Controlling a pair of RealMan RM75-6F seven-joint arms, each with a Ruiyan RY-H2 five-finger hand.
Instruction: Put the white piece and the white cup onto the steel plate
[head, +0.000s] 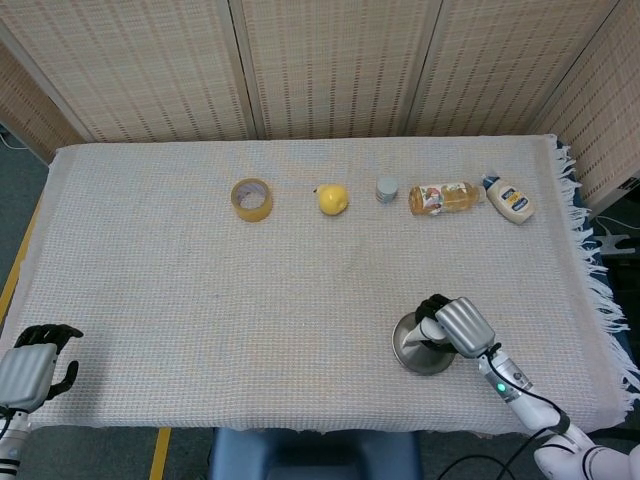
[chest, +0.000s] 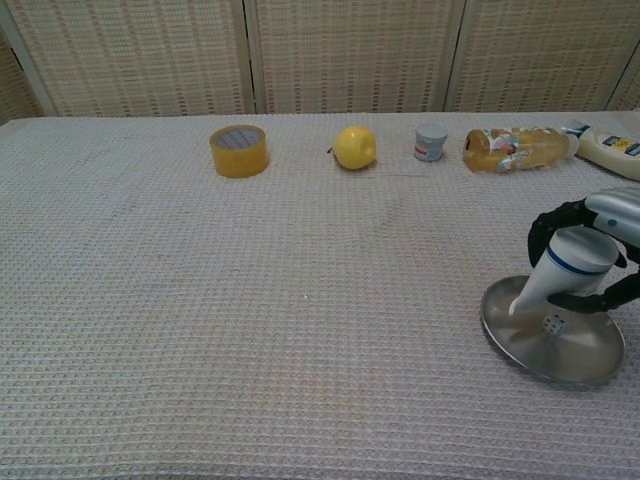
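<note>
The steel plate (chest: 515, 340) lies near the table's front right; in the head view the plate (head: 408, 352) shows partly under my right hand (head: 455, 324). In the chest view my right hand (chest: 605, 235) grips the white cup (chest: 562, 272), which has a blue band. The cup is tilted, its lower end over the plate's left part. A small white piece (chest: 552, 323) with dark dots lies on the plate just below the cup. My left hand (head: 35, 362) hangs off the table's front left corner, holding nothing, fingers loosely bent.
Along the back of the table stand a roll of yellow tape (chest: 238, 150), a lemon (chest: 354, 146), a small grey jar (chest: 431, 142), a lying juice bottle (chest: 515, 149) and a white squeeze bottle (chest: 612, 152). The table's fringed right edge (head: 600, 290) is well away from the plate.
</note>
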